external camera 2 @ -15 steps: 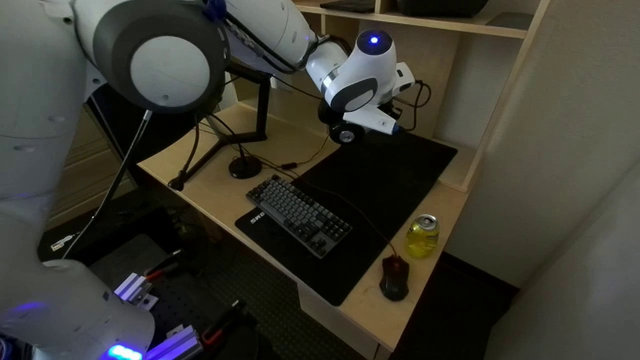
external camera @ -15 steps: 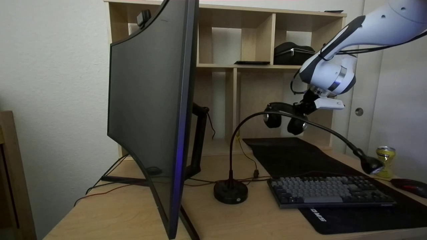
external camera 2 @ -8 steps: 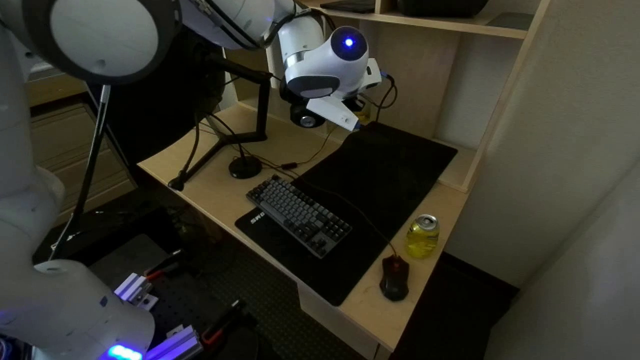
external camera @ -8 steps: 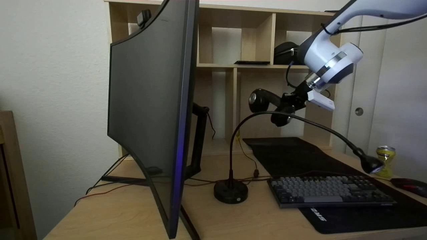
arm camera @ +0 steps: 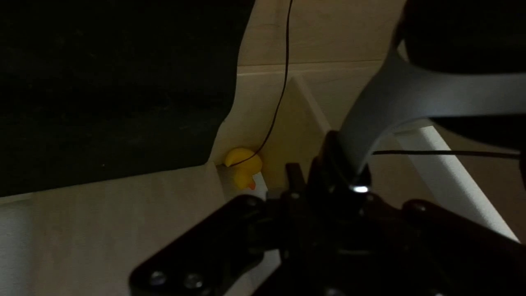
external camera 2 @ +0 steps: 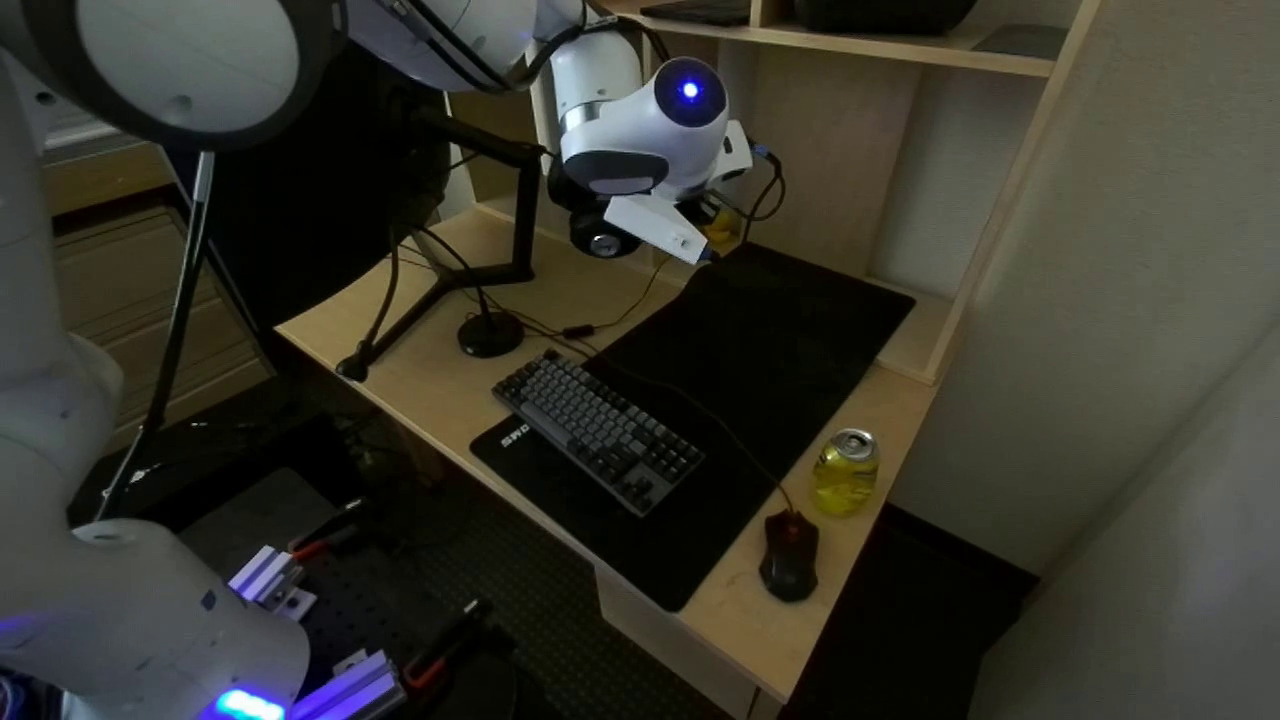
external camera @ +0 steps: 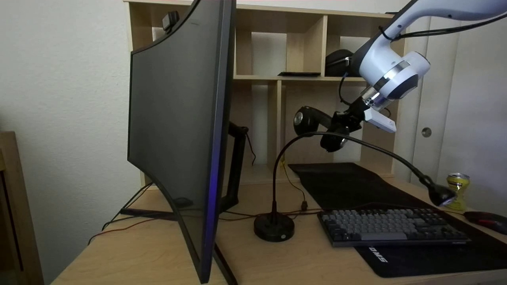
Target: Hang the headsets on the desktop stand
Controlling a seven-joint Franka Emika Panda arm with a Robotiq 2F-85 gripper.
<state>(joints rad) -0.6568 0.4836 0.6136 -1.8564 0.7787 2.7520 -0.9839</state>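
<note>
Transport step, by the look of it: headset (external camera: 321,117) aloft, pinched by its band (arm camera: 423,95) in gripper (external camera: 340,120), right of stand (external camera: 235,166) (presumably the slim black upright) and apart from it, not yet hung. Next, probably: carry left, bring band over stand top, lower, then let go. Hard to make out: stand, partly screened by monitor (external camera: 178,114) in an exterior view; headset, mostly behind arm (external camera 2: 640,145) in an exterior view; exact grip, dark on dark in wrist view.

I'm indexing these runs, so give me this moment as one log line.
gripper: closed on over-ear headset | headset: held above desk | hanging: not yet done
</note>
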